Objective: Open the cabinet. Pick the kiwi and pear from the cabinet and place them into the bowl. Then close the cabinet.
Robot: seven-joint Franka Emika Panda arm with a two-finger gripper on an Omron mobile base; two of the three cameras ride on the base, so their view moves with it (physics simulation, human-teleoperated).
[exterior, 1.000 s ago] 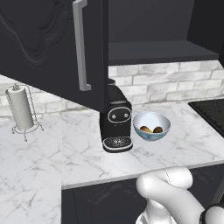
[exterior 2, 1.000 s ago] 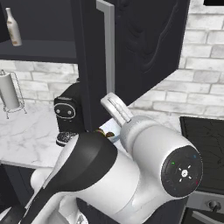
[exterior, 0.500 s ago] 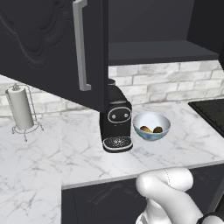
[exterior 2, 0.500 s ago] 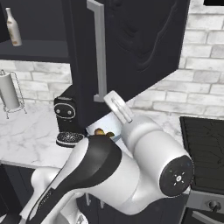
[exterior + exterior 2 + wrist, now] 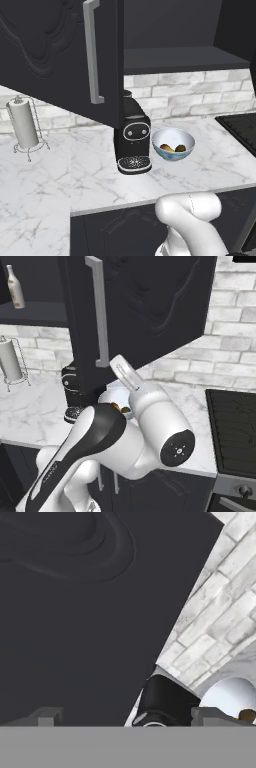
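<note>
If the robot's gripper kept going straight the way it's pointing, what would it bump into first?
Most likely the open black cabinet door: it spreads right ahead of the open gripper. The coffee machine and bowl sit off to one side. Depth is hard to judge.

cabinet (image 5: 45,55): black, silver handle | bowl (image 5: 173,144): white-blue | coffee machine (image 5: 131,135): black | counter (image 5: 60,175): white marble, showing grey veins

A white marble tabletop (image 5: 95,190) runs below a pale grey brick wall (image 5: 190,97), with a paper towel holder (image 5: 24,125) at its left, a black coffee machine (image 5: 132,136) mid-counter, a dark stovetop (image 5: 234,428) at right and a bottle (image 5: 15,287) on a shelf.
</note>
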